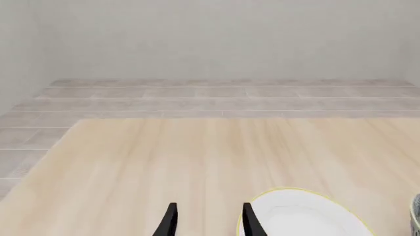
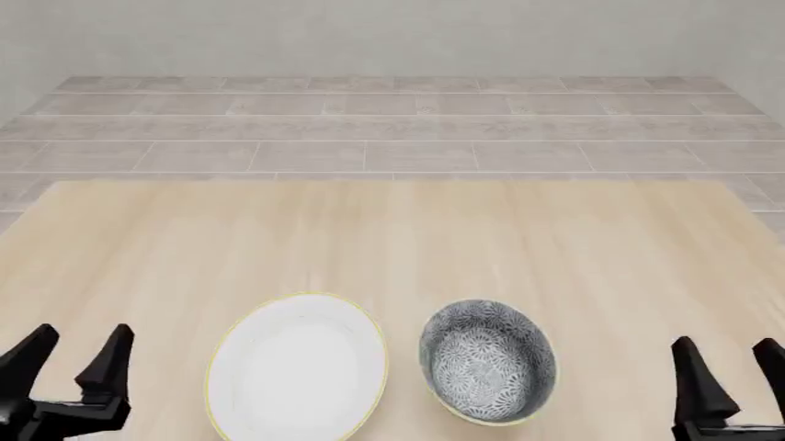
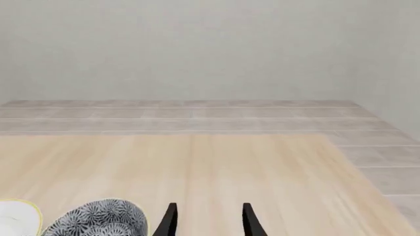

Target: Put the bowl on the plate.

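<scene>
Pale wooden counter (image 2: pixel 392 239) held the deep blue-grey floral bowl (image 2: pixel 487 360) just right of the flat white plate (image 2: pixel 298 366); both hands, left hand (image 2: pixel 76 353) and right hand (image 2: pixel 729 365), were open and empty. The right hand should probably pinch the bowl's near rim squarely.

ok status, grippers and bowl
Left gripper open, right gripper open, both empty. Bowl on table beside plate, not on it. Nothing between them.

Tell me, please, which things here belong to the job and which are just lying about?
Job: bowl; plate; left gripper and right gripper, both open and empty.
Lying about: nothing; only the table bears them.
</scene>
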Controlling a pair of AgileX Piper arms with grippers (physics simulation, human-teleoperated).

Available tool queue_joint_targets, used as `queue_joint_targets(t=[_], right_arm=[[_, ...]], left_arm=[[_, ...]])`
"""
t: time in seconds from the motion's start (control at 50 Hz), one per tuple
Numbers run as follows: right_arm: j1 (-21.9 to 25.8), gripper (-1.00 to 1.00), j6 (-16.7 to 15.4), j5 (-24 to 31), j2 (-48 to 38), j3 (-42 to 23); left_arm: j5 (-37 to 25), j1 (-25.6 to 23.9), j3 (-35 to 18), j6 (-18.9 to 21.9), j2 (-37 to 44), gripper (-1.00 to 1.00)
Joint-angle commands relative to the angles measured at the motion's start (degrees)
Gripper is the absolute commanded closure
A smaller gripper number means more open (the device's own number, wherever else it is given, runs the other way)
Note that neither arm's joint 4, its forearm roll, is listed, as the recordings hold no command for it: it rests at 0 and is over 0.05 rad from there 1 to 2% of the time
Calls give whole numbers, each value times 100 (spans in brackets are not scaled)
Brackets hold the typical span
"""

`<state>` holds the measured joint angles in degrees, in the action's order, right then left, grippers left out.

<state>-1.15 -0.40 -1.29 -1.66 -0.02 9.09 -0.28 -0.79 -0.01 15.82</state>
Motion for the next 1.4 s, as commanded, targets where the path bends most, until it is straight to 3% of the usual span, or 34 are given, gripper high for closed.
queue_joint_targets(t=[0.02, 0.34, 0.48, 0.64, 1.02, 1.4], right_arm=[[146, -100, -1, 104, 138, -1], [233, -100, -60, 159, 129, -2], [295, -100, -51, -198, -404, -50], [322, -100, -62, -13, -709, -370], [839, -100, -334, 258, -1344, -1052], [1349, -100, -368, -89, -2643, -1472]], left_arm=[[-879, 35, 49, -12, -1527, -100], [-793, 52, 49, -19, -1452, -100], [-709, 57, 51, -24, -1375, -100], [-588, 51, 57, -19, -1267, -100], [-358, 71, 52, -32, -1059, -100], [-364, 77, 50, -48, -1092, -100]])
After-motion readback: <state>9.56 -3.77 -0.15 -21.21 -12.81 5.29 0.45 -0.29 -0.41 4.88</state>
